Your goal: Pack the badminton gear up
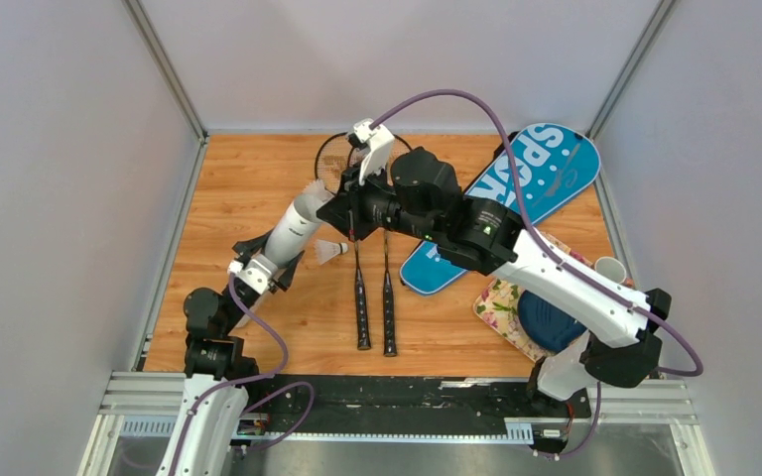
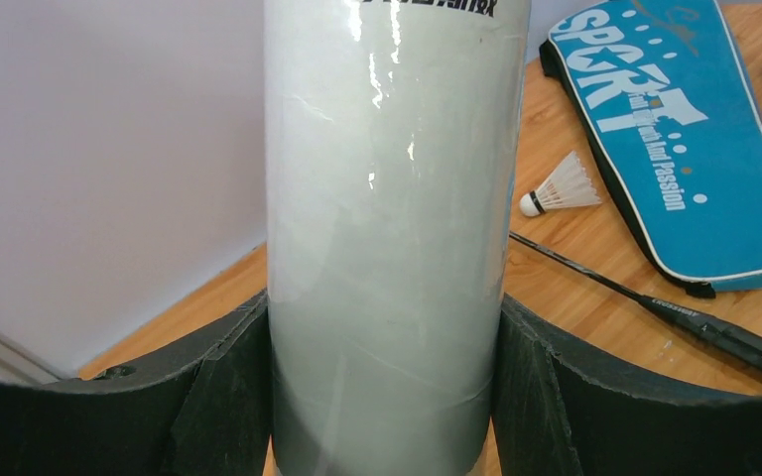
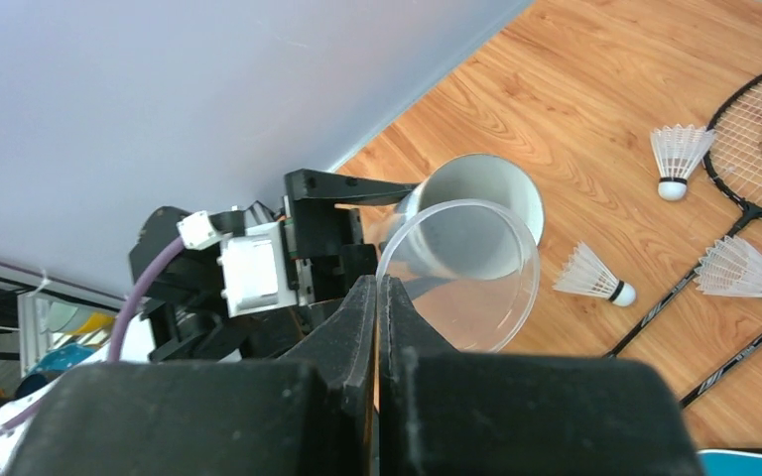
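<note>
White tube (image 2: 387, 198) clamped in left gripper (image 1: 266, 263); clear cap (image 3: 471, 312) pinched at its rim by right gripper (image 3: 377, 297). Cap may be dropped should the thin hold slip.

The left arm (image 1: 208, 322) reaches a short way forward, the left gripper (image 2: 385, 372) clamped around the white tube (image 2: 387, 198). The right arm (image 1: 566, 283) stretches diagonally toward the left arm, the right gripper (image 3: 378, 297) pressed fully together.
</note>
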Tool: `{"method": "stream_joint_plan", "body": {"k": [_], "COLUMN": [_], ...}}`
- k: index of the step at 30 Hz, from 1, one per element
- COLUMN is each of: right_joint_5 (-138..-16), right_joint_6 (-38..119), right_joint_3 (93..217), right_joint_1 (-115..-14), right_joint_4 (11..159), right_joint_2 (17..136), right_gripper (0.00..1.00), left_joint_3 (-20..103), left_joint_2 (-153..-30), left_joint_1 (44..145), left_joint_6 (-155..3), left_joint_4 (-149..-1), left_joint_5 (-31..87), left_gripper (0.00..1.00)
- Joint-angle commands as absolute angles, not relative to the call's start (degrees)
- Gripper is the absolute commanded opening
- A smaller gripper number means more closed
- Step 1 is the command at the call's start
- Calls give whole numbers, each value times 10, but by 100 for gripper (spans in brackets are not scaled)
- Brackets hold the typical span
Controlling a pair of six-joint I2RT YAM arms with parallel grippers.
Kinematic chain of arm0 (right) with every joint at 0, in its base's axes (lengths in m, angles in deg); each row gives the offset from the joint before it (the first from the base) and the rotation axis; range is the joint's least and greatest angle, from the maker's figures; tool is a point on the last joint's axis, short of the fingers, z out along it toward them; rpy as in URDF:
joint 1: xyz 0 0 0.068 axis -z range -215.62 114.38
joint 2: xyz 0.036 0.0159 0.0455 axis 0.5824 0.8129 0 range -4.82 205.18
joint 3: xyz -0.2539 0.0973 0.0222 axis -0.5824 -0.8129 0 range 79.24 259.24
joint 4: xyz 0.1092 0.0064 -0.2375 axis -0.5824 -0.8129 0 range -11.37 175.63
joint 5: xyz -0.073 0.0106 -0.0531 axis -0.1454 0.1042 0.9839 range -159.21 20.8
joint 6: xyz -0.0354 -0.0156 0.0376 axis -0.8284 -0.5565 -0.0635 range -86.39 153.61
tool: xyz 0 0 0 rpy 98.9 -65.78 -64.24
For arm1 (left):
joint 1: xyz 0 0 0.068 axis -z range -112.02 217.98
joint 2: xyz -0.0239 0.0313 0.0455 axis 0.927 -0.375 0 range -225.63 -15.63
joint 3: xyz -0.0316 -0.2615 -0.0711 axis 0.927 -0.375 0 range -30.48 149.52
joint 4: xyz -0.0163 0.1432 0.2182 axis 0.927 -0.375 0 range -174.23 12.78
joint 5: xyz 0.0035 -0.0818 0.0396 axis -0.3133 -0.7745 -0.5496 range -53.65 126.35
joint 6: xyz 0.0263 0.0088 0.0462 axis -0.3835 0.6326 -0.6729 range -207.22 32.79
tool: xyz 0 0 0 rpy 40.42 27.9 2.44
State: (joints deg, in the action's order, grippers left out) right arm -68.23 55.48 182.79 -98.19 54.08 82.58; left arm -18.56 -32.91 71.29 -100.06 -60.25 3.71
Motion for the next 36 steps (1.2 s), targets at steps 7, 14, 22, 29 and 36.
{"method": "stream_joint_plan", "body": {"k": [7, 14, 22, 29, 36], "right_joint_5": [-554, -477, -497, -515, -485], "right_joint_6": [507, 523, 604, 653, 678], "right_joint_3": [1717, 1444, 1285, 1223, 1177], "right_joint_1": [-985, -977, -977, -1000, -1014], "right_joint_4": [551, 524, 545, 577, 608], "right_joint_2": [719, 614, 595, 661, 686], "right_gripper": [0, 0, 0, 0, 1], "left_joint_3": [-204, -226, -232, -239, -243], "left_joint_2": [-319, -291, -278, -264, -249], "left_joint_1": [709, 709, 710, 709, 709], "left_joint_6": [-959, -928, -912, -915, -924], "left_joint_4": [-643, -578, -557, -557, -561], "left_joint_5": [49, -22, -43, -22, 13], "left_gripper": [16, 18, 19, 19, 18]}}
